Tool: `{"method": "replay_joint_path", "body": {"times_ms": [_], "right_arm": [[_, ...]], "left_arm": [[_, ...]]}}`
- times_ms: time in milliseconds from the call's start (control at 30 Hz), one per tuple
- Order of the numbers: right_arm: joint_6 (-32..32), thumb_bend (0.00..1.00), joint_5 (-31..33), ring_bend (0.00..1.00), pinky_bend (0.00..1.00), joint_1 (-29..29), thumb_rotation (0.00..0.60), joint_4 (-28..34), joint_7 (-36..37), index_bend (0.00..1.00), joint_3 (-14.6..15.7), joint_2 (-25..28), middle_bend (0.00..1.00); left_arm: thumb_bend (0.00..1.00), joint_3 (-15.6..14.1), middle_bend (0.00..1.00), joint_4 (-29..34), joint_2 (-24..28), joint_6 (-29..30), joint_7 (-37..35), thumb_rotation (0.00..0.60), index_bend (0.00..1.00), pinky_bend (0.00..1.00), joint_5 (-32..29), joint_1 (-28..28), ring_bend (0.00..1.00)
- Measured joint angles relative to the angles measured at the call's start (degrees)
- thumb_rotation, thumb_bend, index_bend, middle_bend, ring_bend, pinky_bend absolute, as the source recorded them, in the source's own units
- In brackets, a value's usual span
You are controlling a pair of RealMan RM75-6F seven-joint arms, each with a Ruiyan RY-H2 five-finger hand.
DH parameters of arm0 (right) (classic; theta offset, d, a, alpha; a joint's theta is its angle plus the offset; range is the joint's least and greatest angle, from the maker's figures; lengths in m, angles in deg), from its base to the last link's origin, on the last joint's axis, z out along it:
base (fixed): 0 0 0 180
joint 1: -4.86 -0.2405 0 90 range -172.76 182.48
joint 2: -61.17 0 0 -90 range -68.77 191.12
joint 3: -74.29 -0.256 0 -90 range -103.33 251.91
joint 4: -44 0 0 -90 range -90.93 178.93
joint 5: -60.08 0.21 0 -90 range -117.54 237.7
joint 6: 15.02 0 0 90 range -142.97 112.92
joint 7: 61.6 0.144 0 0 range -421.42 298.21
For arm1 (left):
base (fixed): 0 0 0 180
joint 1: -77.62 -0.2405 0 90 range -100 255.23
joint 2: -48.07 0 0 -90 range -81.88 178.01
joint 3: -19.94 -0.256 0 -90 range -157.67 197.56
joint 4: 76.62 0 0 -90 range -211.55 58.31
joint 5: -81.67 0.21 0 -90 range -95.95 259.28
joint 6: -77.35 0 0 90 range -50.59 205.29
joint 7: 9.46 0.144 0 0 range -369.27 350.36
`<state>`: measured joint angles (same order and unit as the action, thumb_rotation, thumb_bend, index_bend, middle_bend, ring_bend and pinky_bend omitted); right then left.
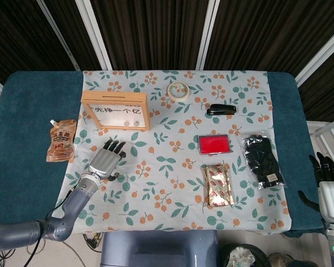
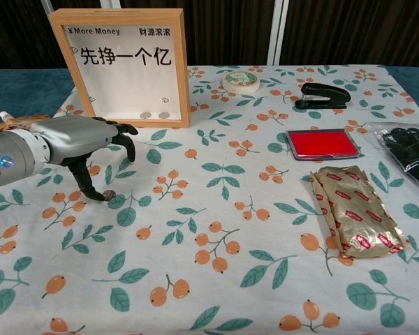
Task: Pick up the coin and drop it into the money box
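The small coin (image 2: 109, 195) lies flat on the floral cloth, in front of the money box. The money box (image 2: 126, 66) is a wooden frame with a white front; it stands upright at the back left, also the money box (image 1: 116, 111) in the head view, with two coins at its bottom. My left hand (image 2: 80, 143) hovers palm down over the cloth. Its fingers curl downward and its thumb tip comes down right beside the coin's left edge. It holds nothing. My right hand (image 1: 329, 183) stays off the table's right edge, fingers spread, empty.
A brown sauce pouch (image 1: 62, 140) lies left of the hand. A tape roll (image 2: 241, 82), black stapler (image 2: 324, 95), red ink pad (image 2: 323, 144), gold snack packet (image 2: 353, 220) and black gloves in a bag (image 2: 408, 153) occupy the right half.
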<state>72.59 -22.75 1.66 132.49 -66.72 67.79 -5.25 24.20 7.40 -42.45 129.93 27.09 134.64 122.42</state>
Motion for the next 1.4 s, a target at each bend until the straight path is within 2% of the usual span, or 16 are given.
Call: {"method": "replay_joint_path", "body": {"times_ms": [633, 1100, 1400], "right_arm": [[0.2, 0.30, 0.2, 0.00, 0.00, 0.0, 0.600, 0.1, -0.3, 0.00, -0.2, 0.0, 0.00], [0.5, 0.30, 0.5, 0.00, 0.00, 0.1, 0.600, 0.4, 0.1, 0.00, -0.6, 0.0, 0.00], [0.6, 0.30, 0.5, 0.00, 0.00, 0.1, 0.600, 0.4, 0.1, 0.00, -0.6, -0.1, 0.00]], "left_arm": [[0.08, -0.8, 0.00, -0.6, -0.5, -0.3, 0.1, 0.600, 0.32, 0.00, 0.1, 0.6, 0.00], [0.08, -1.9, 0.00, -0.4, -0.6, -0.6, 0.7, 0.600, 0.37, 0.00, -0.2, 0.7, 0.00], [0.08, -2.3, 0.00, 0.8, -0.1, -0.1, 0.9, 0.600, 0.43, 0.00, 0.3, 0.7, 0.00]]}}
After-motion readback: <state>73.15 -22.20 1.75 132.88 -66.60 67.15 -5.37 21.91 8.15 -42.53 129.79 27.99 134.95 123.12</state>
